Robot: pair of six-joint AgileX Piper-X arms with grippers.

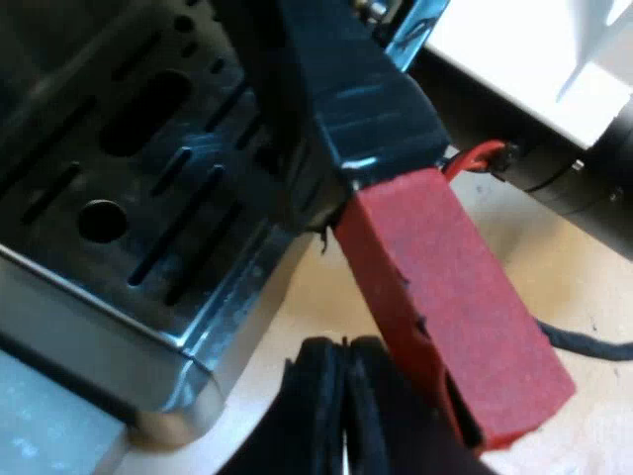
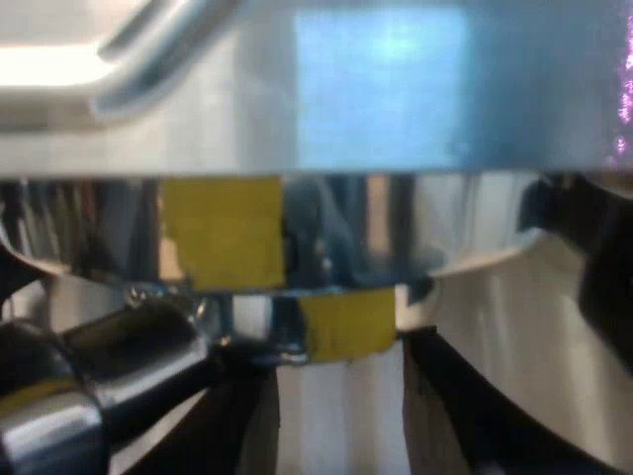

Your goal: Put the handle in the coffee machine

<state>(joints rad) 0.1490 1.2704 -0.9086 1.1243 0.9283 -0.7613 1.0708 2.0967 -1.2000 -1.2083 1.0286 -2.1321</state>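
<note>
The holder's dark handle runs out over the machine's slotted drip tray and ends in a red block. My left gripper is shut, its two black fingers pressed together against the side of the red end, with nothing between them. My right gripper is open close under the espresso machine's shiny metal front, a black finger on each side of a bare gap. A rounded metal and dark part, apparently the holder's head, sits just beside those fingers under the machine.
Two yellow tape patches are stuck on the machine's front near my right fingers. The drip tray's metal rim stands on a pale wooden tabletop. A black cylinder with a red wire lies beyond the handle.
</note>
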